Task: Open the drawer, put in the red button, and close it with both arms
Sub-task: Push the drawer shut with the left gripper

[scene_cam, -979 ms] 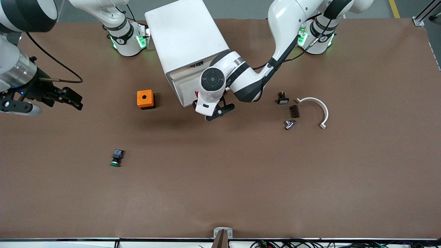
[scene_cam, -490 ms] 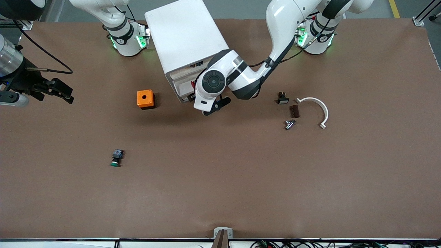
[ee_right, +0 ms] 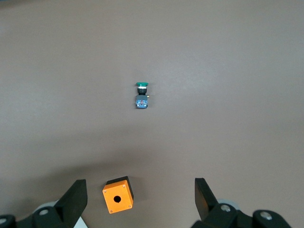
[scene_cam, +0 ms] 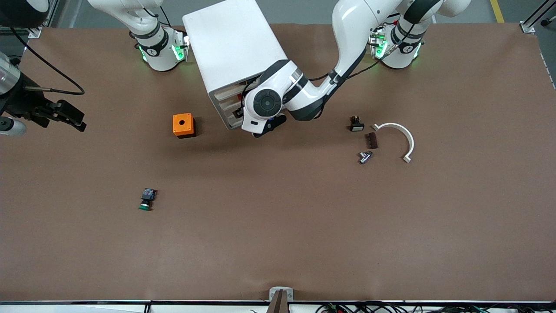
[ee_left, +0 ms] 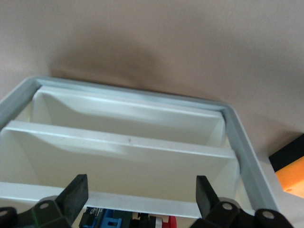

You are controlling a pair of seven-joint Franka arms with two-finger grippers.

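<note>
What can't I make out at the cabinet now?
Front view: the left arm's wrist covers the cabinet front, where the open left hand sits.
Left wrist view: the red button is cut off by the picture's edge; which of the drawers holds it is unclear.
Front view: the waiting right arm, open right hand over its end of the table, is cut by the edge.

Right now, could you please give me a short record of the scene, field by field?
left gripper: open, at the front of the white cabinet, facing its drawers
red button: partly seen beside a blue part, at the edge of the left wrist view
right gripper: open, in the air over the right arm's end of the table
green button: on the table, nearer the front camera than the orange box
</note>
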